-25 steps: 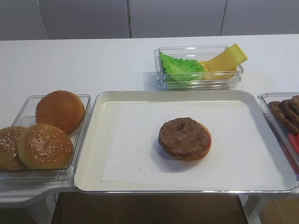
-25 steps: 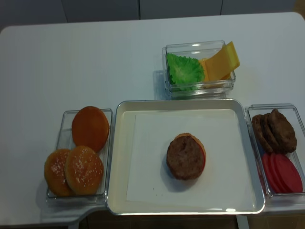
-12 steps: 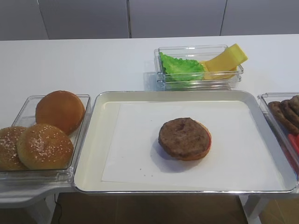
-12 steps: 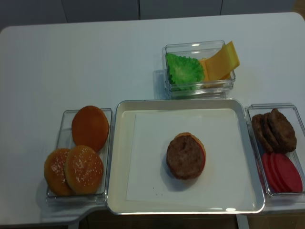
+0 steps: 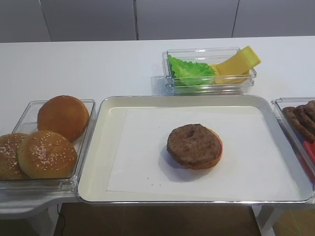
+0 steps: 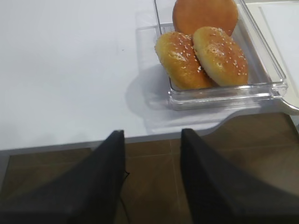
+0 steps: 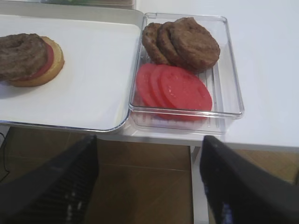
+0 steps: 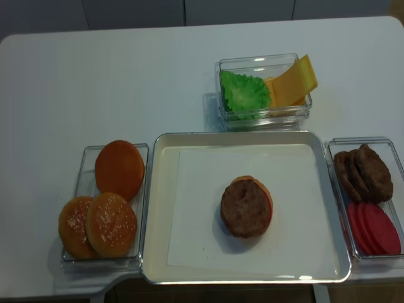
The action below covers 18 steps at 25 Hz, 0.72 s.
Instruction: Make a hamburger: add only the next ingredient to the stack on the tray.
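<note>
1. Right gripper (image 7: 149,186): your wrist view shows its two dark fingers spread wide with nothing between them. It hangs above table height, in front of the clear container (image 7: 233,100) of spare patties (image 7: 187,42) and red slices (image 7: 180,88).
2. Left gripper (image 6: 152,186): its fingers also stand apart and empty, low in front of the box of sesame buns (image 6: 205,56).
3. Find the meat patty (image 5: 193,144). It lies flat on the stack (image 5: 209,162), near the middle of the tray (image 5: 93,162). It sits slightly off-centre, so a crescent of red disc and tan bun shows on one side.
4. Judge the step as placed. The stack looks settled, and neither claw touches it.
5. Do it well by leaving it alone. Nudging the patty to centre it risks sliding the red disc off the bun.
6. Take nothing more from the right-hand container, since only one ingredient belongs on the stack in this step.
7. Keep both arms low and outside the tray rim, so that no finger catches the paper liner (image 5: 138,167) and drags the stack.
</note>
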Each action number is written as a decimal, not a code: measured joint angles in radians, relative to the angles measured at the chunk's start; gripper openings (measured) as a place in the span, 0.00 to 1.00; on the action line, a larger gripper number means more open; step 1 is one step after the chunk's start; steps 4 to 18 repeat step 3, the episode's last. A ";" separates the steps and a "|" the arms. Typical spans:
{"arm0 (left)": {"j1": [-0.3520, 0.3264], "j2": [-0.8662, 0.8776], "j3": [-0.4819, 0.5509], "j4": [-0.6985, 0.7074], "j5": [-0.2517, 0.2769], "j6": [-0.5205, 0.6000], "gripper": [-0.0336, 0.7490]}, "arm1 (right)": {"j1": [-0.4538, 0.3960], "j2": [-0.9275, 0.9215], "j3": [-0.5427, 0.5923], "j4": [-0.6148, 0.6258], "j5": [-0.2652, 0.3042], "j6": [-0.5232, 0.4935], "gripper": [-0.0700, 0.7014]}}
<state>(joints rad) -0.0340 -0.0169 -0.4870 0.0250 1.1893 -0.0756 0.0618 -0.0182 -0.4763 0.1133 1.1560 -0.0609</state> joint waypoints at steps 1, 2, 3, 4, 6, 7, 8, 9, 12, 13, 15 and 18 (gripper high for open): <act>0.000 0.000 0.000 0.000 0.000 0.000 0.42 | -0.001 0.000 0.000 0.000 0.000 0.000 0.75; 0.000 0.000 0.000 0.000 0.000 0.000 0.42 | -0.001 0.000 0.000 0.000 0.000 0.000 0.75; 0.000 0.000 0.000 0.000 0.000 0.000 0.42 | -0.001 0.000 0.000 0.000 0.000 0.000 0.75; 0.000 0.000 0.000 0.000 0.000 0.000 0.42 | -0.001 0.000 0.000 0.000 0.000 0.000 0.75; 0.000 0.000 0.000 0.000 0.000 0.000 0.42 | -0.001 0.000 0.000 0.000 0.000 0.000 0.75; 0.000 0.000 0.000 0.000 0.000 0.000 0.42 | -0.001 0.000 0.000 0.000 0.000 0.000 0.75; 0.000 0.000 0.000 0.000 0.000 0.000 0.42 | -0.001 0.000 0.000 0.000 0.000 0.000 0.75; 0.000 0.000 0.000 0.000 0.000 0.000 0.42 | -0.001 0.000 0.000 0.000 0.000 0.000 0.75; 0.000 0.000 0.000 0.000 0.000 0.000 0.42 | -0.001 0.000 0.000 0.000 0.000 0.000 0.75; 0.000 0.000 0.000 0.000 0.000 0.000 0.42 | -0.001 0.000 0.000 0.000 0.000 0.000 0.75; 0.000 0.000 0.000 0.000 0.000 0.000 0.42 | -0.001 0.000 0.000 0.000 0.000 0.000 0.75; 0.000 0.000 0.000 0.000 0.000 0.000 0.42 | -0.001 0.000 0.000 0.000 0.000 0.000 0.75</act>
